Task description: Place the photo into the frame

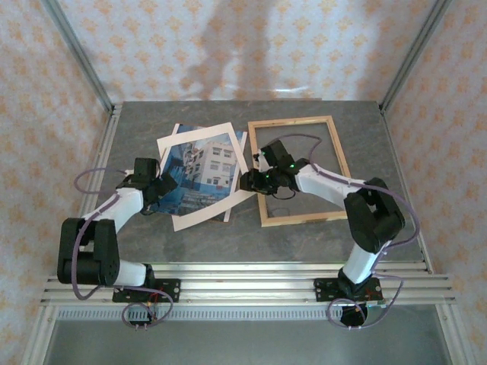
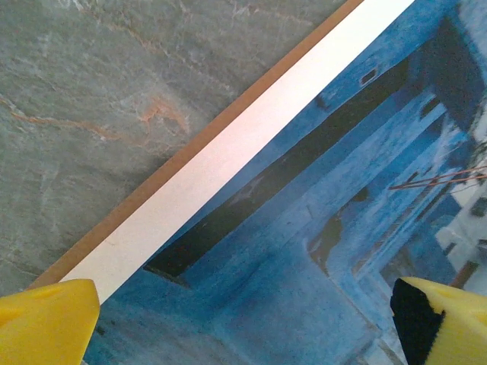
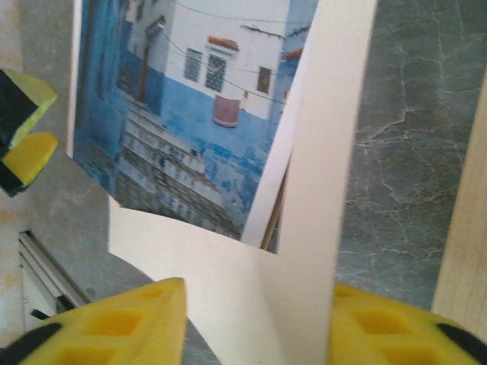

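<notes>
right gripper, fingers parted and clamped on nothing, hangs low over the near right corner of the cream mat, which lies across the gap between the two yellow fingers. from above, the same gripper sits where the mat meets the left bar of the frame, and its arm reaches in across the frame's open middle.

the photo, white building and blue steps face up, lies just beyond the fingers, its near and right edges covered by the mat. a sliver of brown backing board peeks out beneath. the frame's pale wood runs down the right of the wrist view, with a band of bare grey table between it and the mat.

left gripper, spread wide and empty, hovers above the blue part of the photo. a pale strip runs beside the print there, and the backing board's brown edge shows just past it on the stone-grey table.

overhead, the left gripper is at the left side of the photo. the photo rests in the stack left of the frame, outside it, tilted against the frame's lines. the frame lies flat on the table, holding nothing but the right arm's shadowed reach.
</notes>
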Controlling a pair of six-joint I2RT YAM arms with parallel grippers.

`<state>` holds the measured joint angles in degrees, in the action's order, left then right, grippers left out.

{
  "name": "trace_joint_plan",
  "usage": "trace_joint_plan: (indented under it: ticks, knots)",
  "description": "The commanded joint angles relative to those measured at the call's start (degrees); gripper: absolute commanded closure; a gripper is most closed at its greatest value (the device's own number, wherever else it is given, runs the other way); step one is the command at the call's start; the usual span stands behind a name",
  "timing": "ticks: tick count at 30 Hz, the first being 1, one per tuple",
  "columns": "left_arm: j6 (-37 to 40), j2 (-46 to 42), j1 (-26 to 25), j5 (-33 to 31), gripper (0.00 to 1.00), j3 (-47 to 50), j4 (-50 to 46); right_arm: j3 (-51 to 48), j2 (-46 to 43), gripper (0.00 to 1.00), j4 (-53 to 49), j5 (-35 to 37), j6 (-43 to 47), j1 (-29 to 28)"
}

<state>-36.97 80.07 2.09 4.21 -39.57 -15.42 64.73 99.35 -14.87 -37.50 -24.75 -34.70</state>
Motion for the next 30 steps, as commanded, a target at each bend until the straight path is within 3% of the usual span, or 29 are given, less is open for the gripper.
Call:
trace_joint_plan:
  ticks: [1, 12, 22, 25, 30]
  knots:
    - [1.06, 1.85, 0.11, 0.13, 0.00, -0.20, 1.11, -0.74, 1.72, 0.47, 5.04, 0.74, -0.18, 0.41]
    - [2.47, 5.24, 0.42, -0.61, 0.00, -0.59, 1.44, 6.11, 11.04, 0.35, 6.97, -2.50, 1.32, 3.15]
    - [2.87, 5.97, 1.08, 0.67, 0.01, -0.46, 1.84, 21.02, 20.17, 0.36, 1.24, -3.39, 6.16, 4.44]
    - [2.89, 6.08, 1.16, 1.12, 0.01, -0.41, 1.86, 25.32, 22.61, 0.43, -0.54, -3.85, 6.92, 4.61]
    - [2.56, 3.73, 1.25, 1.12, 0.00, -0.68, -0.06, 28.48, 24.75, 0.74, -1.07, -5.03, 5.32, 4.59]
